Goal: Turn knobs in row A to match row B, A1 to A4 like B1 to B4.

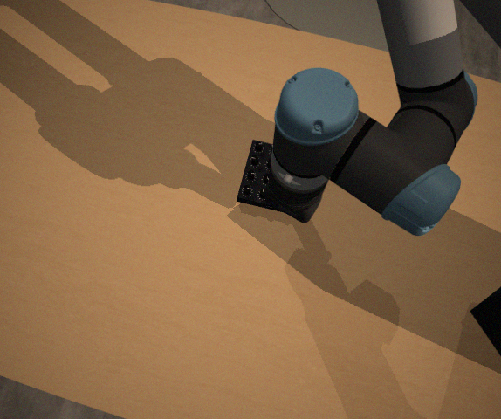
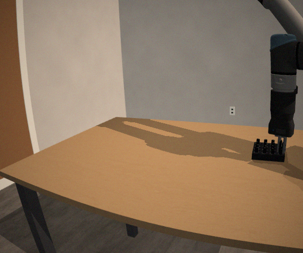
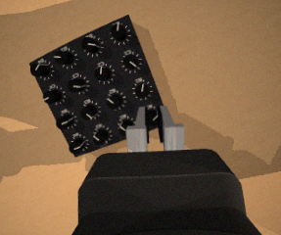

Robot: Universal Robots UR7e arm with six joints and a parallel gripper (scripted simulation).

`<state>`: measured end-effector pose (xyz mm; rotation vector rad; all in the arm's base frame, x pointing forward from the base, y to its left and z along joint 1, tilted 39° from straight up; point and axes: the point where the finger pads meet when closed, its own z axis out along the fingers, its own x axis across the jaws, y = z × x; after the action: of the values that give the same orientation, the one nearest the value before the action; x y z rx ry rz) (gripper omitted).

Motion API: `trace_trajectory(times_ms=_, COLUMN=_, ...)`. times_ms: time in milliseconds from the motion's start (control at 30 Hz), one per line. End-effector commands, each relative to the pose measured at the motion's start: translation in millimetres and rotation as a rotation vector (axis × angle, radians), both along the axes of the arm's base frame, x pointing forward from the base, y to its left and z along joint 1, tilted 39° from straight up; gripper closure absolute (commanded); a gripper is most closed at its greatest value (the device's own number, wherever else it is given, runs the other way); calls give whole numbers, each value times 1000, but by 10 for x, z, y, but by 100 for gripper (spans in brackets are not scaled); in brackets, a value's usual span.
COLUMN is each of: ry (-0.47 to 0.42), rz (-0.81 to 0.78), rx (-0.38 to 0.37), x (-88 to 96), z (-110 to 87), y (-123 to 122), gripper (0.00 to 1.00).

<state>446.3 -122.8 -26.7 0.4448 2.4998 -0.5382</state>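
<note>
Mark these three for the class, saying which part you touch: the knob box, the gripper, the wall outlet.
Knob box (image 1: 241,200) (image 2: 267,156) (image 3: 83,65): top, exterior and wrist views; its casing.
Gripper (image 2: 281,153) (image 3: 153,117): exterior and wrist views; midway between its fingertips.
Wall outlet (image 2: 232,110): exterior view; its plate.

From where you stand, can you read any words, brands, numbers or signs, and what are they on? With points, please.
No text can be read with certainty.
Knob box (image 1: 240,199) (image 2: 267,156) (image 3: 117,84): tiny pale names printed by the knobs, too small and blurred to quote.
Robot arm (image 1: 377,153) (image 2: 282,59): no readable brand or label.
Wall outlet (image 2: 232,110): no readable words.
</note>
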Motion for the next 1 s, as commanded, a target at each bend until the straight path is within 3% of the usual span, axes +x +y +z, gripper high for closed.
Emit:
trace_trajectory(times_ms=0, ry=35, rz=65, rx=-35, x=1, z=3, y=1, gripper=70)
trace_trajectory(times_ms=967, ry=151, rz=261, rx=-145, x=1, z=3, y=1, gripper=70)
